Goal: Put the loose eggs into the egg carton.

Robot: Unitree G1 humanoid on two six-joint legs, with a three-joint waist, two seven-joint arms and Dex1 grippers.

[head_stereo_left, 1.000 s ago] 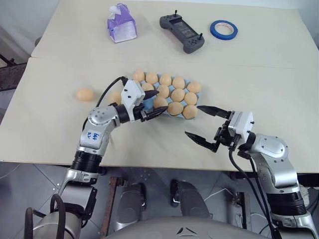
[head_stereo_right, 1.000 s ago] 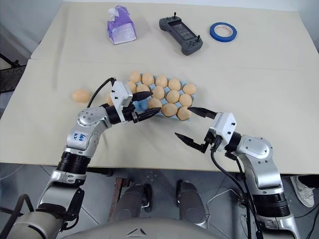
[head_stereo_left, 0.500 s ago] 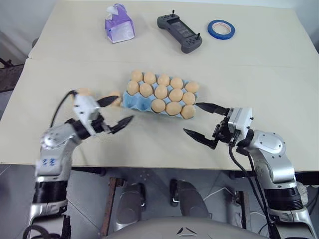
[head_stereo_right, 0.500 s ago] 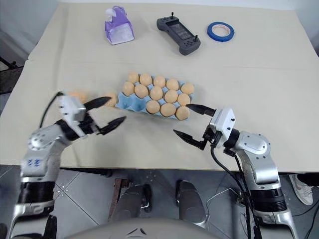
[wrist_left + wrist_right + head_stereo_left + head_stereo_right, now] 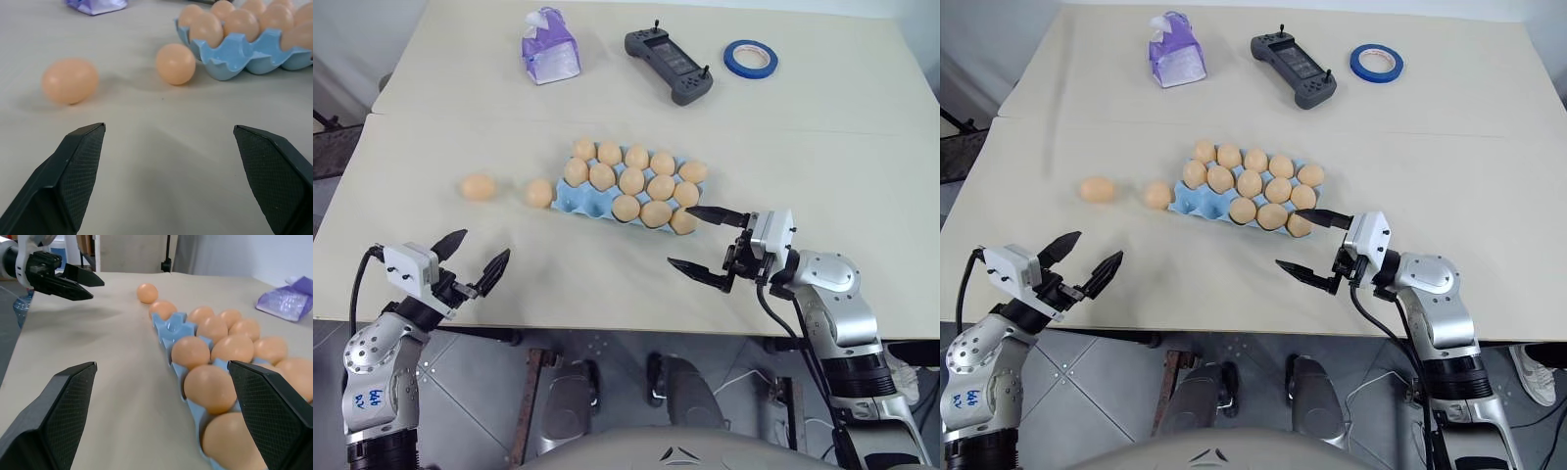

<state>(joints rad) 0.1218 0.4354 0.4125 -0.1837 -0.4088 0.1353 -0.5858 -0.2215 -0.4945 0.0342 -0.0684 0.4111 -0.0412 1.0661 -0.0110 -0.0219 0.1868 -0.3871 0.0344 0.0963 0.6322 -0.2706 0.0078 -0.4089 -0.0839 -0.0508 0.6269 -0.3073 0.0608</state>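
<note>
On the desk (image 5: 607, 294), two loose eggs (image 5: 479, 186) (image 5: 538, 193) lie left of the egg carton (image 5: 582, 200), ahead of the wide-open, empty left hand (image 5: 475, 257), far nearer than the open, empty right hand (image 5: 703, 241).

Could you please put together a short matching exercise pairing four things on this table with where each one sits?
Things:
1. tape roll
2. tissue pack
3. carton
4. loose eggs

Places:
A. far left of the table
B. middle of the table, mostly filled
C. far right, beside the controller
D. on the bare table left of the carton

Pairs: 1-C, 2-A, 3-B, 4-D
</note>
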